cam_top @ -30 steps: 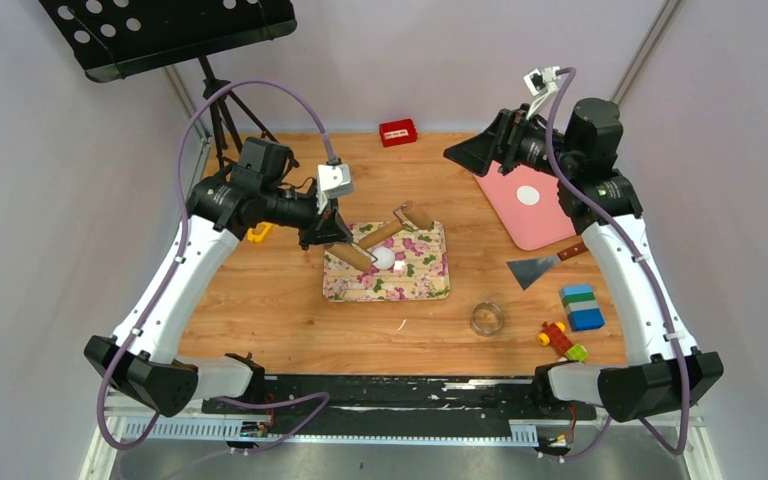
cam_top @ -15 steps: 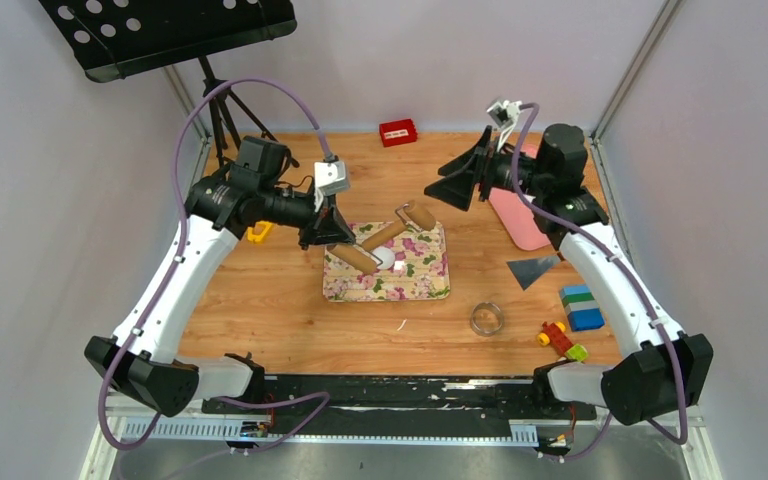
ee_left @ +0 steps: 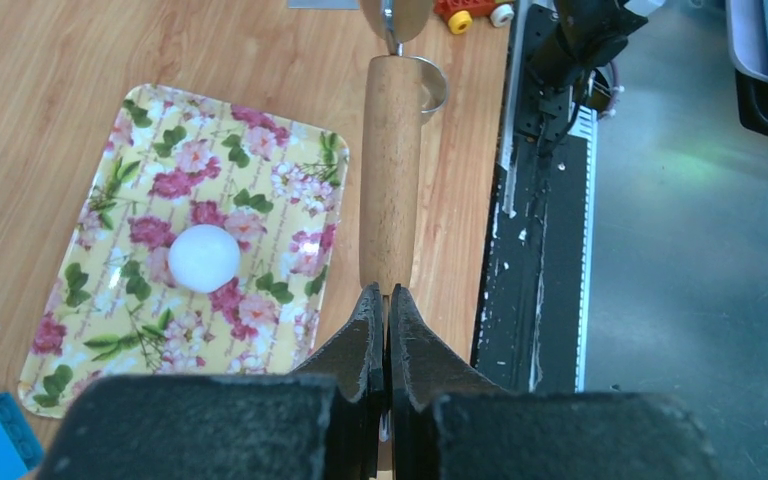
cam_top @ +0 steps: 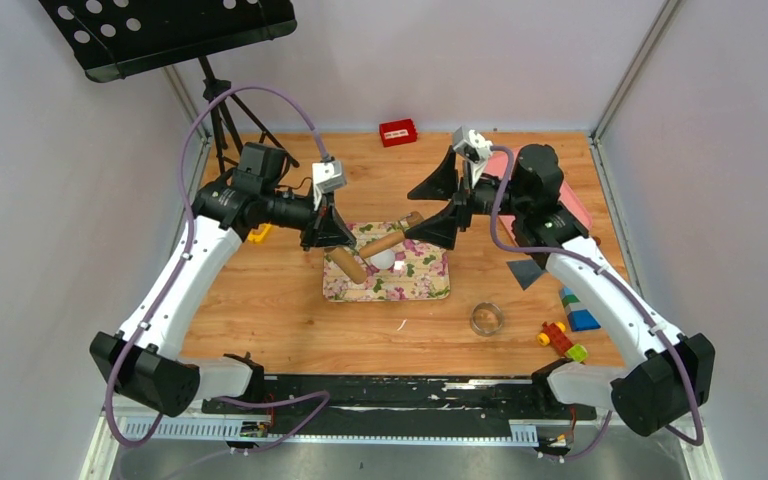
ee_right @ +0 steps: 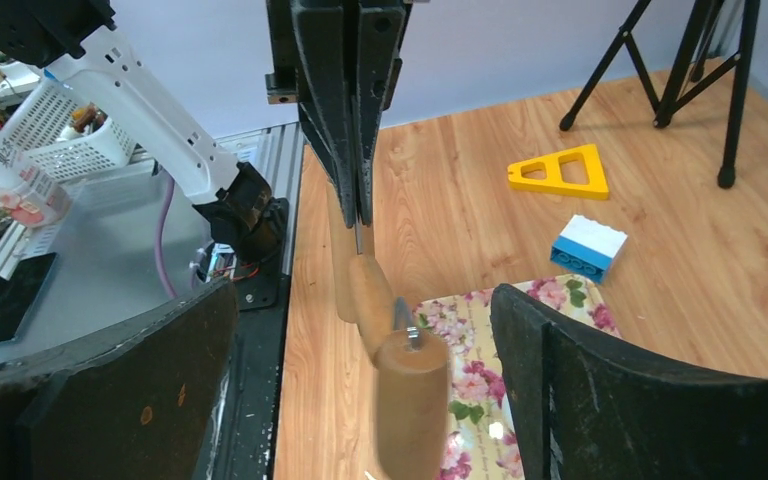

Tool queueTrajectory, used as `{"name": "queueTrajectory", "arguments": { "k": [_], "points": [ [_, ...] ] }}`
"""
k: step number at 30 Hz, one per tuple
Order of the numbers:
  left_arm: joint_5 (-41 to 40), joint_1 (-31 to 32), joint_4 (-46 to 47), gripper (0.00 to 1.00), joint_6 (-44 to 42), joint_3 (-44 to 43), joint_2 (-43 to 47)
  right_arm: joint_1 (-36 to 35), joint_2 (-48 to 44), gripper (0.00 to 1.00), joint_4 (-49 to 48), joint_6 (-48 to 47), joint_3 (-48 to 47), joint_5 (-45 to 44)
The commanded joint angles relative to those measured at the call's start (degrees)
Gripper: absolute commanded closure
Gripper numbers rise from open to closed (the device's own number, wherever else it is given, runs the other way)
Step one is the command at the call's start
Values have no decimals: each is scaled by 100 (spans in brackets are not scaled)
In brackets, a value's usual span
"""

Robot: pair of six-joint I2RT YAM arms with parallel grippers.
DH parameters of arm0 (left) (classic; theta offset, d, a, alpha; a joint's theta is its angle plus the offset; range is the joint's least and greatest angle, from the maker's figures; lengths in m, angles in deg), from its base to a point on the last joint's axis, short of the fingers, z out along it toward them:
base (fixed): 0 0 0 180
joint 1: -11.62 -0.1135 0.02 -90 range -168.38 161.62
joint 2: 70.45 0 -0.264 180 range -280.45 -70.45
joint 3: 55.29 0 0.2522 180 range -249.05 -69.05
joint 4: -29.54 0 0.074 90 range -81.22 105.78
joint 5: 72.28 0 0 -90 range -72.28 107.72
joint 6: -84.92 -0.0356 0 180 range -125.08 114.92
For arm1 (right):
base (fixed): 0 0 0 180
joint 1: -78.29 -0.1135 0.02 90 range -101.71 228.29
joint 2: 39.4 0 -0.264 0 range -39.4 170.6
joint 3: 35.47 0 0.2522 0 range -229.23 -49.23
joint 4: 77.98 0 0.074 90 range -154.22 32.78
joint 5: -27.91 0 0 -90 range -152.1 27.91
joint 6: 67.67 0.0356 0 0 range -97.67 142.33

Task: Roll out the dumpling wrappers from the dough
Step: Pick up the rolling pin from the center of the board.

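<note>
Rolling pin [ee_left: 390,180] pinched by closed left fingers [ee_left: 365,340], right fingers [ee_right: 600,400] spread wide nearby

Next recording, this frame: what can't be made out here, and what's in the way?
Pink board: top view, mostly behind the right arm; anything on it is hidden.
Scraper: top view, handle under that arm.
Left gripper: left wrist view, its own fingers cover where it grips the rolling pin.
Dough: top view, too small to tell whether the pin touches it.
</note>
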Motion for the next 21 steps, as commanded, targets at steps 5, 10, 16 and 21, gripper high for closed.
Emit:
{"name": "queueTrajectory", "arguments": {
  "k": [5,10,16,21],
  "points": [
    [8,-90,696,100,476,75,306,36,-321,0,-26,-370,-48,22],
    [48,-167,677,100,494,-25,309,212,-189,0,-34,-356,126,4],
    [139,-243,669,100,492,-107,295,330,125,0,-41,-454,224,446],
    [279,-345,662,100,492,-208,284,332,311,0,-667,-25,516,856]
  ]
}}
